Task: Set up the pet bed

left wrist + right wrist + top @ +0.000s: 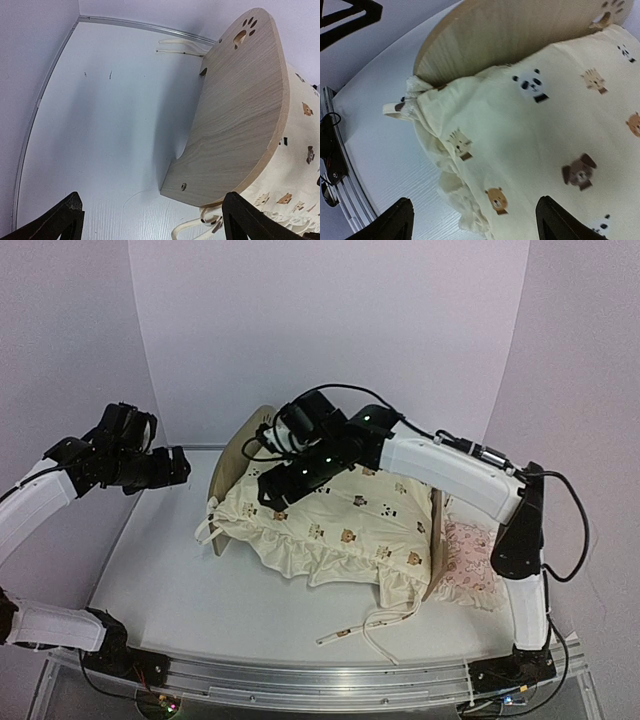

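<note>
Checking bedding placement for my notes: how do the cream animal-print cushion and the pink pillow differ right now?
The cushion is cream with animal prints; the pillow is pink. The cushion is much larger and trails ties; the pillow shows none. The cushion lies over the pet bed; the pillow lies on the table outside the footboard. Both are soft fabric.

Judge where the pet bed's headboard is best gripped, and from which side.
Probably the headboard at its rounded top edge, pinched across its thickness from above. The board stands upright and thin; its outer face is bare, while the cushion crowds the inner face lower down.
</note>
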